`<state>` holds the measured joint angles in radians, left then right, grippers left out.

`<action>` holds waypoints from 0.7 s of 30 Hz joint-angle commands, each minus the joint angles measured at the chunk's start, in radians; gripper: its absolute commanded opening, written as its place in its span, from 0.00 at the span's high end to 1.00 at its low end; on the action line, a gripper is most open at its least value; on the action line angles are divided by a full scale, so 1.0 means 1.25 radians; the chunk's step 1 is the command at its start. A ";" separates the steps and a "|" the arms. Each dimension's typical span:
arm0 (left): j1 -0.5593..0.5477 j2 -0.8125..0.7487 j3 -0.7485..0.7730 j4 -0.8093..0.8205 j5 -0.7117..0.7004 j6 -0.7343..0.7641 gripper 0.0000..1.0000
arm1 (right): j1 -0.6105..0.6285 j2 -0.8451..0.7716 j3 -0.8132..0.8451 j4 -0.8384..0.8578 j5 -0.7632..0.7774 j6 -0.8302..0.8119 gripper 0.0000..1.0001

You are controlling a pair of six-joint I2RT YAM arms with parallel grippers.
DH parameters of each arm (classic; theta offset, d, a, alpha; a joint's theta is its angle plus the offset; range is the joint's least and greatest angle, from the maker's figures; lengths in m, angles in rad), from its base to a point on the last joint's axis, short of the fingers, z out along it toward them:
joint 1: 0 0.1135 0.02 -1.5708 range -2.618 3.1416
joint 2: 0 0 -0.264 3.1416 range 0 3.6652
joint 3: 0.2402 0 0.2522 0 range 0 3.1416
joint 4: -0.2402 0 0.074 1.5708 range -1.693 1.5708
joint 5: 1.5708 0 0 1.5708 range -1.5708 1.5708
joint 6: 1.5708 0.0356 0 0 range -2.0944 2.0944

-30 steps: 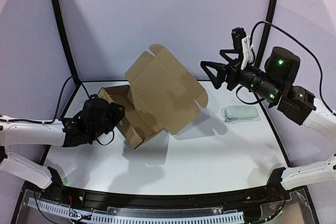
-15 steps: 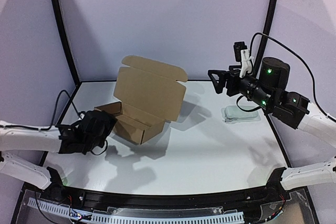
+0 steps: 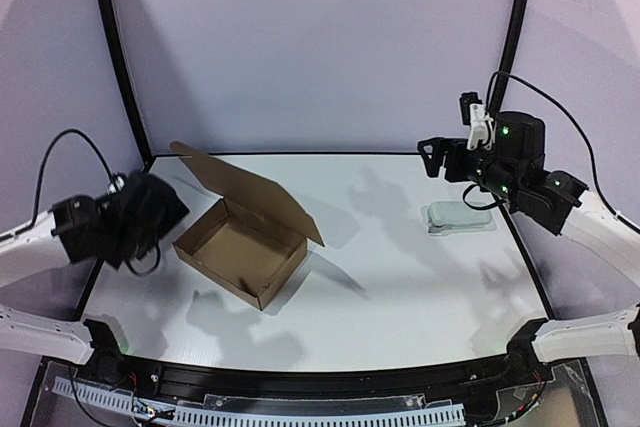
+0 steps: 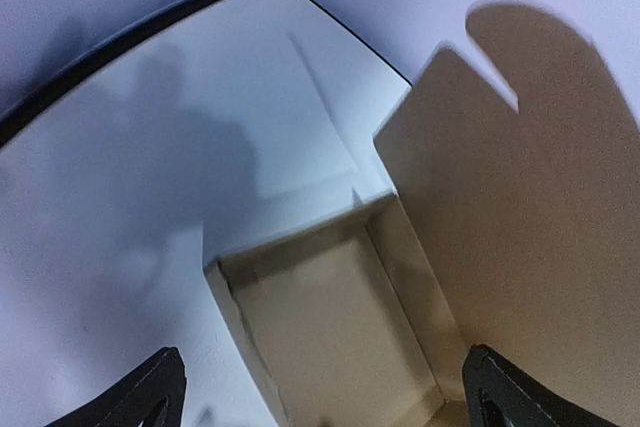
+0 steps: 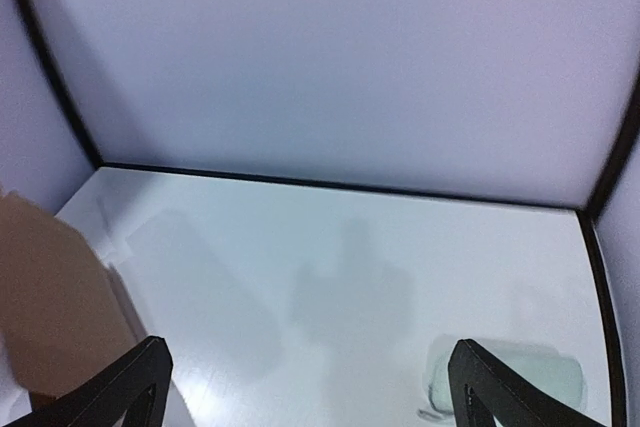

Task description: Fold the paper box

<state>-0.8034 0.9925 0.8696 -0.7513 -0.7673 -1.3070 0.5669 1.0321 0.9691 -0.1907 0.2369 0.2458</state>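
Note:
The paper box is a shallow brown cardboard tray resting on the table, left of centre. Its lid flap leans up and back over it. In the left wrist view I look down into the tray, with the lid rising on the right. My left gripper hovers just left of the box, open and empty, apart from the cardboard; its fingertips show wide apart. My right gripper hangs open in the air at the back right, far from the box, whose lid shows at the left edge.
A small pale green-grey case lies on the table at the right, below my right gripper, and also shows as the case in the right wrist view. Black frame posts and pale walls enclose the white table.
My left gripper opened, let go of the box and pulled back to the left. The box dropped from a tilted, raised pose to lie flat. My right arm drew back to the right.

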 commanded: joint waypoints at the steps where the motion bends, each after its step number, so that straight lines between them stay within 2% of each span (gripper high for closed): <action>1: 0.210 0.057 -0.017 0.054 0.225 0.239 0.01 | -0.074 0.022 0.020 -0.105 -0.041 0.097 0.02; 4: 0.387 0.078 -0.072 0.204 0.429 0.252 0.01 | -0.106 0.023 0.023 -0.134 -0.043 0.130 0.02; 7: 0.491 0.119 -0.109 0.312 0.546 0.270 0.01 | -0.121 0.018 0.017 -0.141 -0.045 0.138 0.02; 10: 0.572 0.216 -0.093 0.407 0.643 0.281 0.01 | -0.128 0.022 0.015 -0.149 -0.037 0.137 0.02; 12: 0.592 0.298 -0.059 0.452 0.725 0.285 0.01 | -0.153 0.038 0.022 -0.167 -0.048 0.141 0.02; 15: 0.597 0.397 -0.015 0.505 0.878 0.298 0.01 | -0.246 0.090 0.045 -0.215 -0.119 0.167 0.02; 18: 0.597 0.437 -0.034 0.505 0.890 0.303 0.01 | -0.337 0.163 0.087 -0.264 -0.155 0.217 0.02; 21: 0.588 0.427 -0.128 0.602 0.934 0.264 0.01 | -0.397 0.260 0.137 -0.313 -0.183 0.251 0.02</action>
<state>-0.0609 1.5484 0.8091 -0.1290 0.2532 -0.9569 0.1518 1.2395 1.0682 -0.4720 0.0843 0.4741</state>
